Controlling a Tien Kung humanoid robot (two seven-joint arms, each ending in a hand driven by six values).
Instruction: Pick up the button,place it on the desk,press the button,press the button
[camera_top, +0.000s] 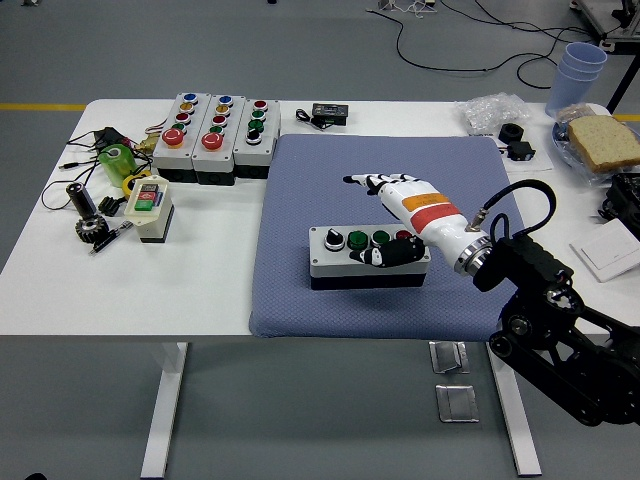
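A grey button box (368, 262) lies flat on the blue mat (300, 190), near the mat's front. Along its top run a black knob (333, 239), two green buttons (357, 239) and a red button (403, 237). My right hand (372, 218), in a white glove with orange and red stripes, hovers over the box's right end. Its fingers (362, 182) stretch out spread above the mat behind the box, holding nothing. The black thumb (386, 257) rests over the box's top near the front edge. My left arm is out of the picture.
Three larger button boxes (215, 135) stand at the back left, with a small yellow switch box (150, 205), a green object (115, 160) and a gear (88, 226) nearby. Blue cups (580, 68), bread (603, 140) and a white card (605, 255) sit on the right.
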